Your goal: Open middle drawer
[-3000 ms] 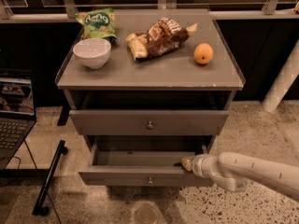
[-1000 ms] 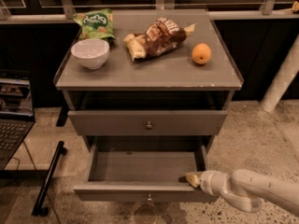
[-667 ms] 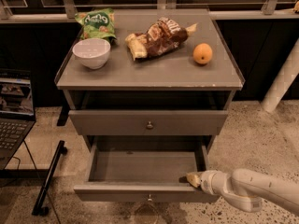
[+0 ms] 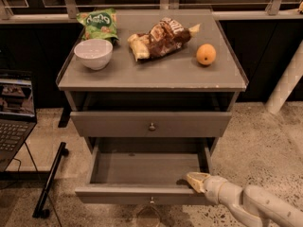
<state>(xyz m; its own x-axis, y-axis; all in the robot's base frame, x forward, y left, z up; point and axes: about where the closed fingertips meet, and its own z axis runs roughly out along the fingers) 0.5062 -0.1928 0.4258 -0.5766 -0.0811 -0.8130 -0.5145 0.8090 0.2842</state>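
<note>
Laptop [image 4: 14, 109] sits far left, off the cabinet, w/ dark keys and a lit screen; not your concern. On the grey counter [image 4: 156, 74], L to R: crinkly green chip bag [image 4: 98, 24], round white bowl [image 4: 93, 54], glossy brown snack pack [image 4: 163, 34], orange [image 4: 206, 54]. All are well clear of the work.

Below, the top drawer [image 4: 118, 124] is closed, w/ a flat matte grey front and a small round metal knob. The middle drawer [image 4: 142, 169] is right under it, pulled well out. It's a wide shallow box w/ a smooth bare floor, thin walls and a knob at centre front. By my read the pull is about done.

The gripper [image 4: 195, 179] rests at the drawer's front right corner, touching the top edge of the front wall. Its fingers look together, one pale wedge, clamped on nothing.

Next move, imo: lift the tip off the rim & back away w/o nudging the drawer in. The painted panel looks slick, so a dragging tip could slide.
</note>
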